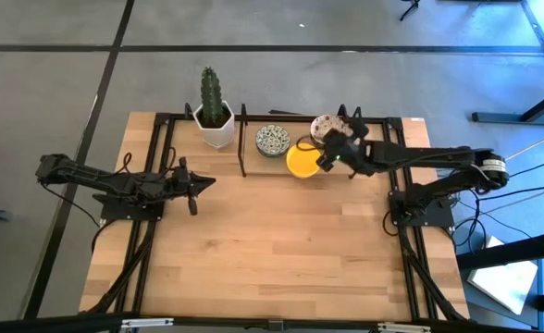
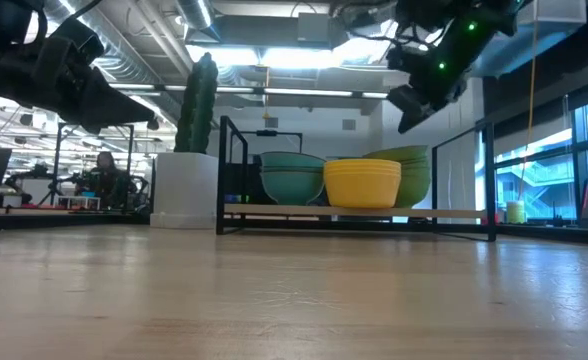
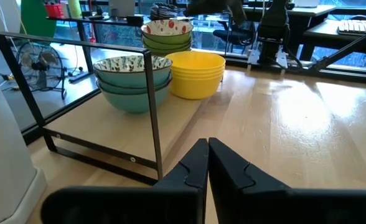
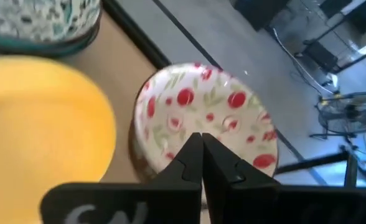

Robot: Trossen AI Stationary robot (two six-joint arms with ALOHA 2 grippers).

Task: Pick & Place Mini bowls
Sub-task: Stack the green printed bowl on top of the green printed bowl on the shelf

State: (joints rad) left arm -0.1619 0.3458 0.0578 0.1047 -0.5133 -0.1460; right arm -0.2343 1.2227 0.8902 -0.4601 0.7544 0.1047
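Note:
Three stacks of mini bowls stand on a low black-framed shelf at the table's far edge. They are a blue-green patterned stack [image 1: 272, 140] [image 3: 133, 74], a plain yellow stack [image 1: 302, 160] [image 2: 362, 183] [image 4: 40, 118], and a red-speckled stack with green outsides [image 1: 326, 125] [image 4: 208, 106]. My right gripper [image 1: 325, 161] [image 2: 406, 120] [image 4: 200, 138] is shut and hovers above the red-speckled and yellow stacks, clear of them in the low view. My left gripper [image 1: 207, 181] [image 3: 208, 144] is shut and waits at mid-table on the left, pointing right across the table.
A white pot with a cactus [image 1: 215, 116] stands left of the shelf. The shelf's black frame [image 3: 152, 112] has upright bars at its ends. Bare wooden tabletop [image 1: 281, 250] stretches from the shelf to the near edge. Black arm mounts sit along both sides.

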